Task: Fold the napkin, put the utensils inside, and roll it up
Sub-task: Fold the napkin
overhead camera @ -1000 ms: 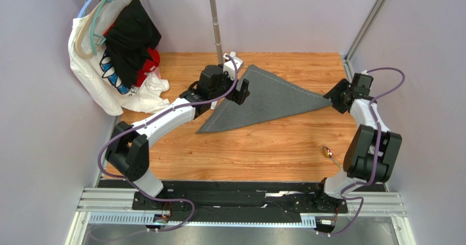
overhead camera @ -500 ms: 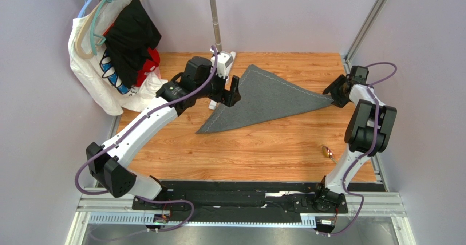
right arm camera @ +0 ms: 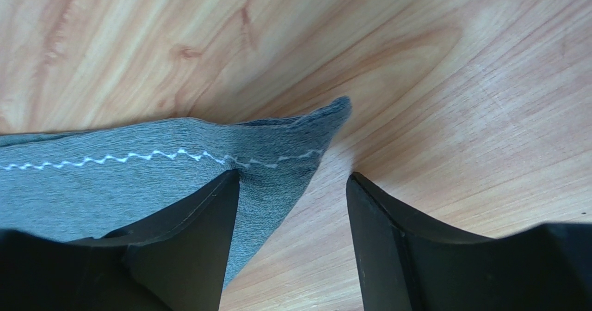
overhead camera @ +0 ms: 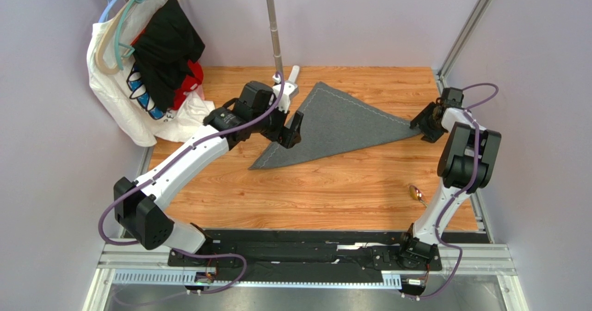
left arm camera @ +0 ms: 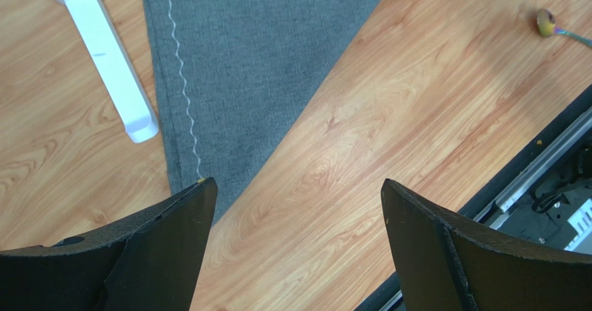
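- A wooden table (overhead camera: 326,190) with orange-brown grain is filling the floor of a booth, with pale lilac walls (overhead camera: 361,20) closing it in on three sides.
- A metal pole (overhead camera: 272,20) is rising at the back, and a white plastic piece (overhead camera: 293,77) is lying at its foot, just beside the cloth's edge.
- White, black and red clothes (overhead camera: 156,54) are hanging on hangers in the far left corner.
- A spoon (overhead camera: 415,192) is lying on the wood at the near right, well apart from the cloth.
- The napkin (overhead camera: 337,125) is lying flat toward the back of the table, folded into a long dark grey triangle with its sharp tip pointing right; a pale zigzag stitch is running along its edges.
- The left gripper (overhead camera: 288,127) is hovering over the napkin's left edge with its jaws spread wide and nothing between them.
- The right gripper (right arm camera: 292,179) is sitting low at the napkin's right tip, jaws parted; one finger (right arm camera: 187,242) is overlapping the cloth in the wrist view, the tip is curling slightly up, and nothing is being pinched.
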Robot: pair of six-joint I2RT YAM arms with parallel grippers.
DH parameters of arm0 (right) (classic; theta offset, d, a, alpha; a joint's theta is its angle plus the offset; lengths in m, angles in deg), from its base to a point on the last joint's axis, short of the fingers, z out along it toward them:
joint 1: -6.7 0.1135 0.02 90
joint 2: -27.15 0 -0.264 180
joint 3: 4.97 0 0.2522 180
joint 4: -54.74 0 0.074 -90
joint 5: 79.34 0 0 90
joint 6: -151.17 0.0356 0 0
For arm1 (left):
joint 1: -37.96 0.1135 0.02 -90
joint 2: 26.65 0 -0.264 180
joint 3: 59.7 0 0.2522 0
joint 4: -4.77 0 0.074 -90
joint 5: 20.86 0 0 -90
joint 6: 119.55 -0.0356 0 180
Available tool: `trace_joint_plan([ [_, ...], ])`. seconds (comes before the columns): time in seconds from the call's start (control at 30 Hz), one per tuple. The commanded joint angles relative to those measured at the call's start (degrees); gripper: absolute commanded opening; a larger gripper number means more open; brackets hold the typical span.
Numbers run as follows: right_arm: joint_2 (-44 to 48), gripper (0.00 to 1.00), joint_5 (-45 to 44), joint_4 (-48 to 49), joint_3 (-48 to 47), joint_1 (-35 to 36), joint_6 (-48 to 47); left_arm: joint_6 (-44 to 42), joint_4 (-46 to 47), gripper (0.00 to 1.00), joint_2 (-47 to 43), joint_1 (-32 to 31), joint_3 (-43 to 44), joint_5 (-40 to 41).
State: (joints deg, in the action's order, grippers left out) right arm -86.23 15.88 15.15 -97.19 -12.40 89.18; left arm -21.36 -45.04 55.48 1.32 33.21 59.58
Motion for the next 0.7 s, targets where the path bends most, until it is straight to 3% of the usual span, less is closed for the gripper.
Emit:
trace_joint_plan([
  [0.0, -1.5, 0.59, -3.0, -0.5, -1.9, -0.1, -1.9, -1.6, -0.1, 0.97, -2.3, 0.0, -0.1, 0.5],
  [0.23, -2.5, 0.46, -4.2, -1.6, -2.4, -0.2, -2.3, -1.4, 0.0, 0.97, -2.9, 0.0, -0.3, 0.2],
  [0.4, -2.7, 0.29, -4.6, -2.0, -2.5, -0.2, -2.6, -1.5, 0.0, 0.97, -3.1, 0.0, -0.3, 0.0],
  [0.67, -3.7, 0.14, -4.7, -2.6, -2.8, -0.2, -2.9, -1.5, -0.1, 0.97, -3.1, 0.0, -0.4, -0.3],
])
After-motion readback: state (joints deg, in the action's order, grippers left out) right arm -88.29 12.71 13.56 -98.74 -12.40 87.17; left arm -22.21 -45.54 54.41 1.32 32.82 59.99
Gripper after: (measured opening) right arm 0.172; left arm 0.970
